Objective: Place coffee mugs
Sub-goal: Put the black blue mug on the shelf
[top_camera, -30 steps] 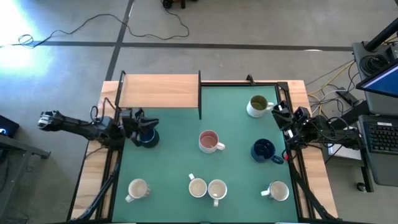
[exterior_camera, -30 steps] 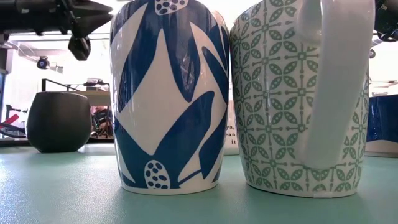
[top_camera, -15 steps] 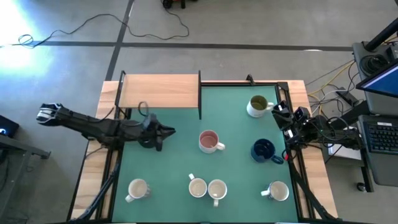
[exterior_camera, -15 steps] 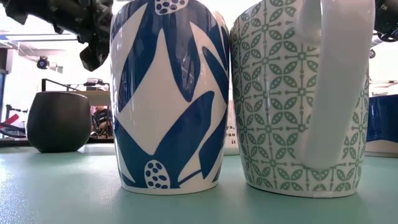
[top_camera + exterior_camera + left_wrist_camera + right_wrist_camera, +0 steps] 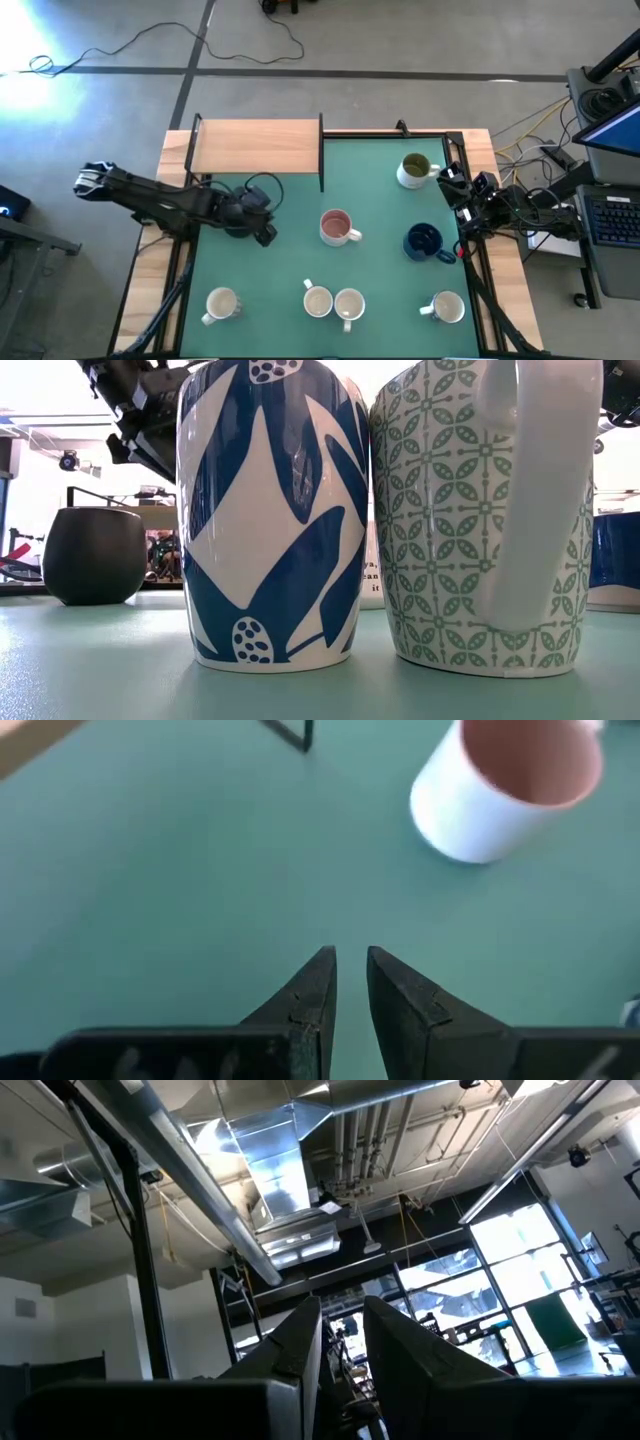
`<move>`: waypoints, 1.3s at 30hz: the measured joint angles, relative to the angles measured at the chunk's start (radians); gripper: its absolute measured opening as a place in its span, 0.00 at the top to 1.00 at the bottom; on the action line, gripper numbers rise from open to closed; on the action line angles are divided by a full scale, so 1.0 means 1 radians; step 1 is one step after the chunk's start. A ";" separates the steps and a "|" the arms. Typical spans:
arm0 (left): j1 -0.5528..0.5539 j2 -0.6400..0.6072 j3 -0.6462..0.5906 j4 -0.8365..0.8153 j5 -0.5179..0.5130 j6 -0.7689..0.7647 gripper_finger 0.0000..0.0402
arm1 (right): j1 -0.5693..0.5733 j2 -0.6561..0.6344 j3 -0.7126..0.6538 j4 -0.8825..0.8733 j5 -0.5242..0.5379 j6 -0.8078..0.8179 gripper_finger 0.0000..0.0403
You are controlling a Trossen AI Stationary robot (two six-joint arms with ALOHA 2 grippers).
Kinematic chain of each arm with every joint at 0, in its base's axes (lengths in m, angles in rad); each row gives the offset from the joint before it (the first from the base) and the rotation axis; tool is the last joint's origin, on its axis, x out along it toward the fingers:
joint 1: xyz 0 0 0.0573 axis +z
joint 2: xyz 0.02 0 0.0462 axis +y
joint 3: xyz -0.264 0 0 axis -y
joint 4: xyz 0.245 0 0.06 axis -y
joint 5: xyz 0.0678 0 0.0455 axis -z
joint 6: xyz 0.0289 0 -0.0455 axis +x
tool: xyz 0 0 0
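1. The pink-lined mug stands upright mid-bench, other mugs scattered apart around it, likely awaiting placement.
2. Your left pincer hovers well to the left of it, fingers nearly together and holding nothing.
3. Your right pincer waits at the bench edge, tilted toward the ceiling, fingers narrowly apart, empty.
4. Green bench; a wooden board lies at the far corner.

A blue-leaf mug and a green-patterned mug stood touching, near the camera. A dark mug sat far left, under a dark arm.
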 joint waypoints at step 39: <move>-0.004 0.200 0.221 -0.602 0.116 -0.250 0.60 | 0.000 0.000 0.000 0.000 0.000 0.000 0.83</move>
